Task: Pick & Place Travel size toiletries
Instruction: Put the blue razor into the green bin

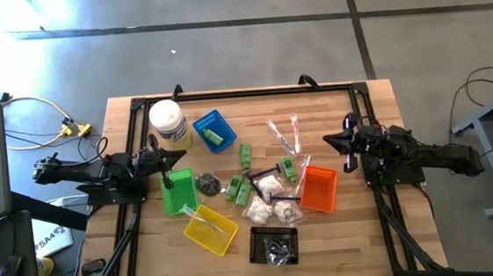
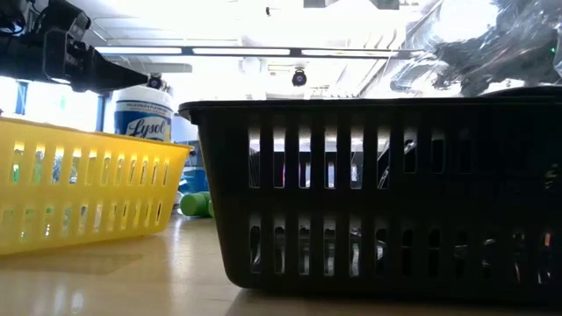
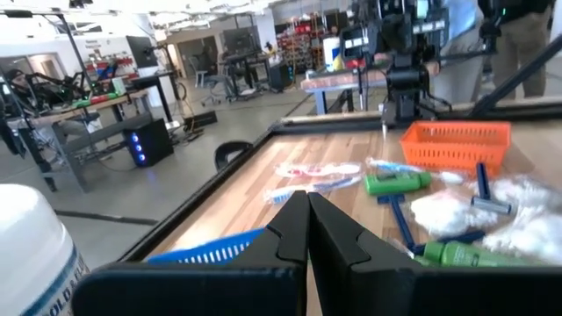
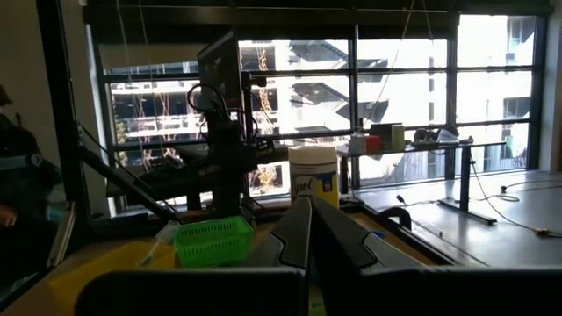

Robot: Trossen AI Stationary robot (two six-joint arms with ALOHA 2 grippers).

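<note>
Five baskets (image 1: 209, 128), five green bottles (image 1: 245, 154)

grey concrete floor (image 1: 221, 43), large windows (image 4: 404, 79)

In the low view the black basket (image 2: 386, 189) fills most of the picture, runs off the right edge, and hides nearly all of the bench (image 2: 132, 281) behind it. The yellow basket (image 2: 83, 189) is cut by the left edge. Only the tip of one green bottle (image 2: 195, 204) shows between them.

From above, the contents of the black basket (image 1: 275, 245) are too small to name, as is the grey clump (image 1: 207, 183).

The white jar (image 3: 31, 254) is cropped at the left wrist picture's corner.
</note>
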